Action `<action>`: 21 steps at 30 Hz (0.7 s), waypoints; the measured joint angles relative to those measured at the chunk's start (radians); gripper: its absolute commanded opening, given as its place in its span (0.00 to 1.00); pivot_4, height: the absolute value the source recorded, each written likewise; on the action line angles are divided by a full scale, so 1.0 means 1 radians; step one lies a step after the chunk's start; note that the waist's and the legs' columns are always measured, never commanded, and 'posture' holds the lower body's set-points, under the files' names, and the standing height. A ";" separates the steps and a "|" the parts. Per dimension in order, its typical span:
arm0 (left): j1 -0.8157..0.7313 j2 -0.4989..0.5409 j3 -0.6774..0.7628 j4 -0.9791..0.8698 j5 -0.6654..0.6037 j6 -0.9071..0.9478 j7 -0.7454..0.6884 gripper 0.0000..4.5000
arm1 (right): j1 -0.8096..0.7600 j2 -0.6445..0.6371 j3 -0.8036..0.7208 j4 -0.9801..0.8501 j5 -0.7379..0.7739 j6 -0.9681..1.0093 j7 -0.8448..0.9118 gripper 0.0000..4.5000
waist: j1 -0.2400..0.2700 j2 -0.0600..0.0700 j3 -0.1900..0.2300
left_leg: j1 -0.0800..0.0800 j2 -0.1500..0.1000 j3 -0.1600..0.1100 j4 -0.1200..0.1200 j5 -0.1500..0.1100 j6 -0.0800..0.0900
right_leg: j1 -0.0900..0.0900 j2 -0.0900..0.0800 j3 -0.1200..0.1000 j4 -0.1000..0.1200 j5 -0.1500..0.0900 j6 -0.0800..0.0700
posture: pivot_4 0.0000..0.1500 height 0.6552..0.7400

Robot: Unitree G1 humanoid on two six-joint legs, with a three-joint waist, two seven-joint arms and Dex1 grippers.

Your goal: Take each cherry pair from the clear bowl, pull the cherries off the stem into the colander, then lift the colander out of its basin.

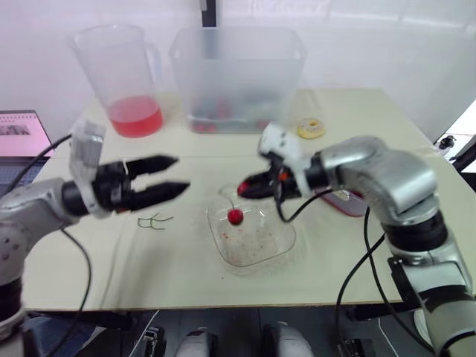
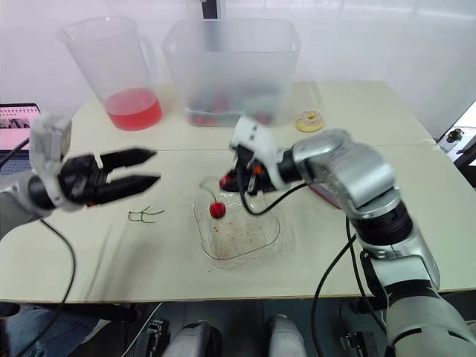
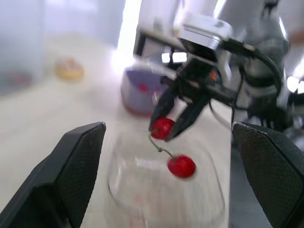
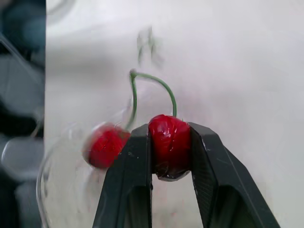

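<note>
Pinching one cherry [image 4: 169, 145] of a cherry pair above the clear bowl [image 1: 223, 256].
My right gripper [image 1: 251, 186] sits at the centre of the head view, fingers pressed on that upper cherry. Its twin [image 1: 236, 216] dangles by the green stem [image 4: 133, 97], low inside the bowl's outline. My left gripper [image 1: 181, 175] hovers at centre left, fingers spread and holding nothing, with bare stems [image 1: 154, 221] lying on the table [image 1: 149, 282] just below it in frame.

Head stereo overlooks table [image 1: 357, 119]; wrist views close, sharing cherry pair [image 3: 181, 166].
</note>
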 measured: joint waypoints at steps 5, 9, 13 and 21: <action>-0.183 -0.161 -0.025 0.064 -0.033 -0.028 0.184 1.00 | -0.005 0.102 -0.115 0.052 -0.042 -0.170 -0.182 0.17 | -0.002 -0.001 0.000 | 0.000 0.000 0.001 0.000 0.000 0.000 | 0.000 0.000 0.000 0.001 0.000 0.000 | 1.00 0.37; -0.298 -0.272 -0.092 0.106 0.063 -0.106 0.290 1.00 | 0.027 0.176 -0.105 0.083 -0.146 -0.339 -0.359 0.17 | -0.001 -0.001 -0.001 | 0.000 -0.001 0.002 0.000 0.000 0.000 | 0.000 0.000 0.000 0.001 0.000 0.000 | 1.00 0.37; -0.377 -0.405 -0.125 0.183 0.170 -0.195 0.391 1.00 | 0.072 0.279 -0.123 0.110 -0.208 -0.464 -0.515 0.17 | -0.002 -0.001 -0.001 | 0.000 -0.001 0.002 0.000 0.000 0.000 | -0.001 0.000 0.000 0.003 0.000 0.000 | 1.00 0.37; -0.431 -0.535 -0.181 0.243 0.277 -0.260 0.461 1.00 | 0.125 0.425 -0.132 0.119 -0.276 -0.638 -0.718 0.17 | -0.004 -0.001 -0.001 | 0.000 0.000 0.002 0.000 0.000 -0.001 | -0.001 0.000 0.000 0.003 0.000 0.000 | 1.00 0.37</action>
